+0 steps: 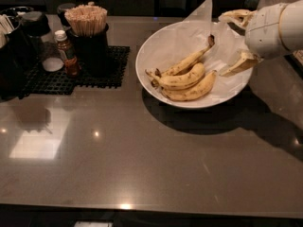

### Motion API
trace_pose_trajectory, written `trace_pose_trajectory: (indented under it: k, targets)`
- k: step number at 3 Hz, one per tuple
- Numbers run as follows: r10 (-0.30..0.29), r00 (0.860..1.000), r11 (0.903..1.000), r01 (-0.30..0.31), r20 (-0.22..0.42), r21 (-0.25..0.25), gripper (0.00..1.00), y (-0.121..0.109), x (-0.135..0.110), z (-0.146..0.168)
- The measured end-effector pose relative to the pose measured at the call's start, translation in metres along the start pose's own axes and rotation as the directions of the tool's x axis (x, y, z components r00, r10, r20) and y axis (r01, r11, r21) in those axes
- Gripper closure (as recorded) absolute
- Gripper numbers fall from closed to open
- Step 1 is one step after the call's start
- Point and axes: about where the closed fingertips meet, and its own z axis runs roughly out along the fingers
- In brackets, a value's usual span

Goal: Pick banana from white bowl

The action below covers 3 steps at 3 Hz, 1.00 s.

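Observation:
The white bowl [154,48] stands at the back right of the dark table, lined with crinkled white paper. Three bananas lie in it. The banana [187,63] with the long, dark-tipped stem lies on top at the back, its stem pointing up and to the right. Two other speckled bananas [189,86] lie in front of it. My gripper [223,45] hangs over the bowl's right rim, to the right of the banana's stem and apart from it. It is open and empty, with one finger [234,16] above and one [239,63] below.
A black mat [102,77] at the back left holds a dark cup of wooden sticks [87,20], a small brown bottle [66,53] with a white cap and dark containers [19,41]. The table's front edge [142,207] runs along the bottom.

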Motion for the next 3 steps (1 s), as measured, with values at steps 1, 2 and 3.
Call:
trace_pose_trajectory:
  k: [1, 2, 3]
  targets:
    - [-0.075, 0.997, 0.9962, 0.075, -0.010, 0.043, 0.22, -0.008, -0.030, -0.017]
    - [-0.129, 0.991, 0.9913, 0.129, 0.017, 0.027, 0.22, -0.008, -0.058, -0.014]
    - [-0.143, 0.988, 0.9886, 0.145, 0.052, -0.039, 0.23, -0.004, -0.069, 0.009]
